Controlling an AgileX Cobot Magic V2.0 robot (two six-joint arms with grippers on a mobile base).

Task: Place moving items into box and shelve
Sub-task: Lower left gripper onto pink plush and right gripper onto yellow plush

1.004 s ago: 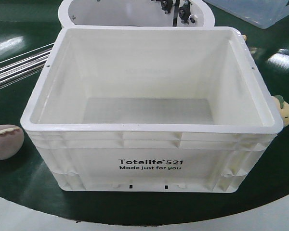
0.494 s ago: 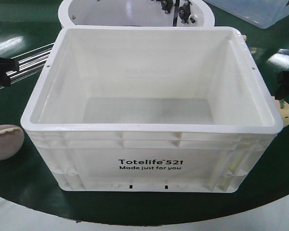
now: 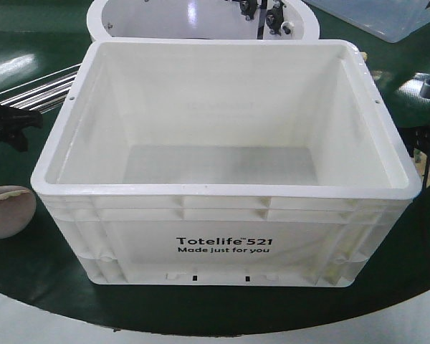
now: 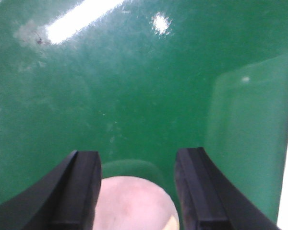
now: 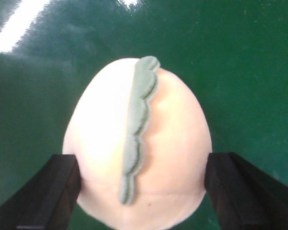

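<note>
Black fingers [image 4: 81, 187] of the left claw [image 4: 137, 155] stand wide apart. The rounded end of a pinkish-brown oval plush toy [image 4: 134, 203] lies between them at the wrist view's 6 o'clock, with a sliver of space on either side. Glossy green table [image 4: 134, 72] fills most of the view beyond the tips.

The right claw [image 5: 141, 165] is also spread wide. It flanks a pale yellow-orange egg-shaped plush toy [image 5: 173, 134] with a scalloped green felt leaf [image 5: 137, 134] running down its middle. The inner faces of the fingers sit right at the toy's flanks at 9 and 3 o'clock, and I cannot tell whether they press it or only bracket it.

In the front view a large white ribbed plastic crate printed "Totelife 521" [image 3: 129, 229] stands in the centre of the table with nothing inside it. The left claw hangs near the crate's 9 o'clock side. The pinkish-brown toy rests on the table at about 8 o'clock, close to the crate's corner. Black arm parts and a cable show at the crate's 3 o'clock side, and the yellow-orange toy is partly hidden there.

At 12 o'clock a round white tub [image 3: 308, 25] sits just behind the crate. A translucent blue plastic bin [image 3: 387, 18] lies at 1 o'clock, and shiny metal rods [image 3: 36, 93] at 10 o'clock.
</note>
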